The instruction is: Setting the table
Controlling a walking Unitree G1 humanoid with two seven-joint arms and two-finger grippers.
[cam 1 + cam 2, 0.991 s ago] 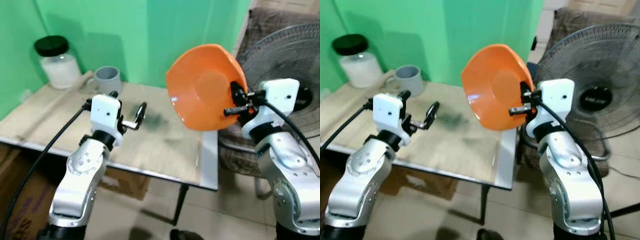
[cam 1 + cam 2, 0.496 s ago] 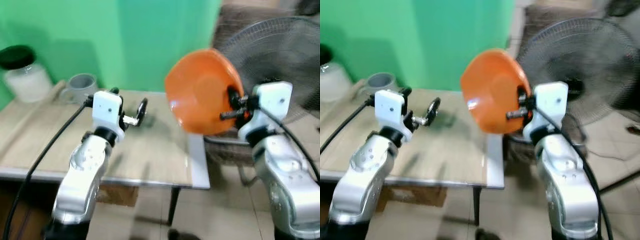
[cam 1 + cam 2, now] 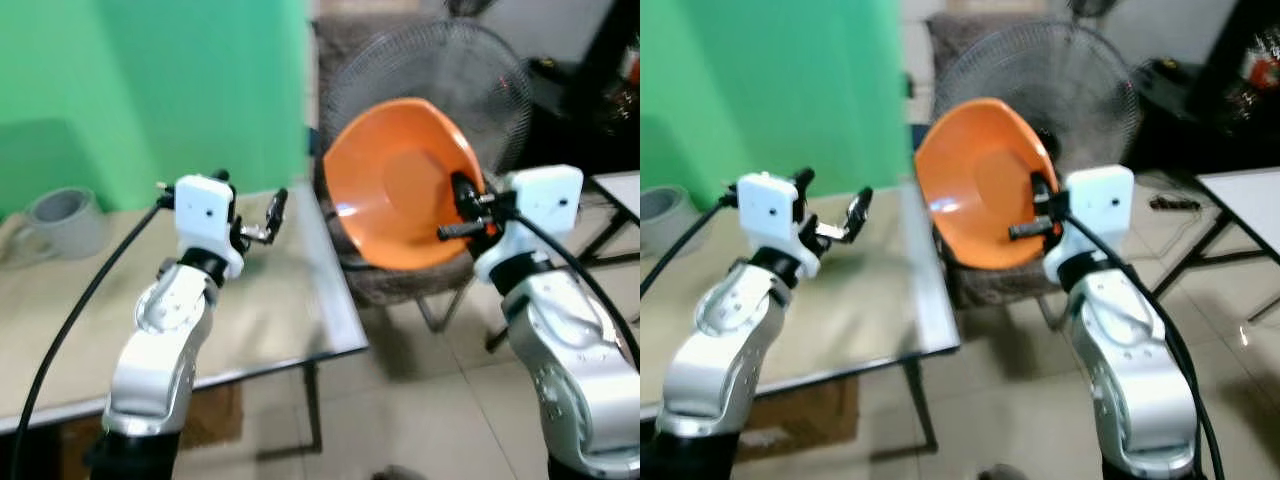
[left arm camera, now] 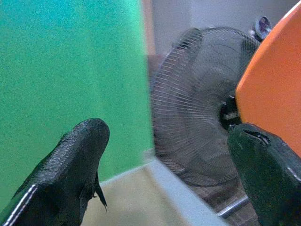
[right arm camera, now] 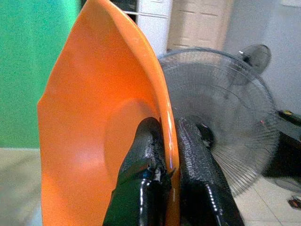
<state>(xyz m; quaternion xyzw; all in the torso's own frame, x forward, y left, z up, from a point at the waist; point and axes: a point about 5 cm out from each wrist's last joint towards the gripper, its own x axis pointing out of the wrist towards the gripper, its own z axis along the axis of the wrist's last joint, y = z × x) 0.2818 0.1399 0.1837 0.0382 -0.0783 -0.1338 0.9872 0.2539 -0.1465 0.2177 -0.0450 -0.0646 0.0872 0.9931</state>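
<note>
My right fingers (image 5: 162, 141) pinch the orange bowl (image 3: 400, 195) rim, past the desk (image 3: 300, 300) right edge, before a fan (image 3: 1040, 70). Left fingers (image 3: 272, 205) spread empty over desk; grey mug (image 3: 62, 220) at far-left edge, green wall (image 3: 150, 90) behind.

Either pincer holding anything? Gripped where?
Right pincer holds the orange bowl, pinched at its rim, one finger on each face. Left pincer is open and holds nothing.

No words, labels, brand marks or numbers can be read anywhere here; the surfaces in sight are plain, and anything finer is lost to blur.
</note>
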